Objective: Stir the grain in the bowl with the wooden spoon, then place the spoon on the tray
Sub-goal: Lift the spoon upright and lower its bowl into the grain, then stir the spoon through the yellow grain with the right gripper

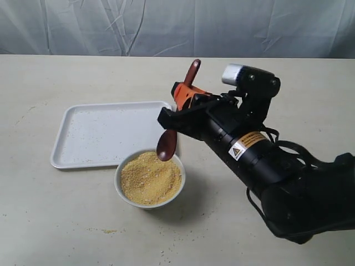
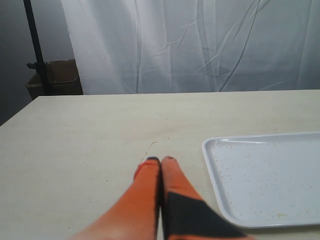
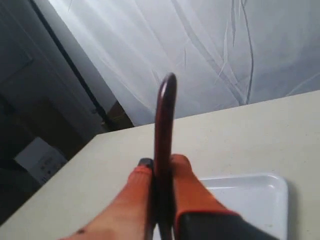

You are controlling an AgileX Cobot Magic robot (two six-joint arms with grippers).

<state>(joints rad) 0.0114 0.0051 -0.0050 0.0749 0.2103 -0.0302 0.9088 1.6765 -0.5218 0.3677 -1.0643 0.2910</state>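
Observed right gripper clenched on wooden spoon handle, head hanging over grain at rim of bowl. Found left gripper pressed closed, empty, over table beside tray.

Under me lies a pale beige tabletop. Behind it hangs a wrinkled white fabric curtain. Past the table's far corner, I see a brown cardboard box beside a thin black pole.

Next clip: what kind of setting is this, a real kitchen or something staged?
Likely a staged lab or test bench, not a kitchen: a white wrinkled cloth backdrop hangs behind the beige tabletop, and a brown cardboard box sits by a black stand pole beyond it.
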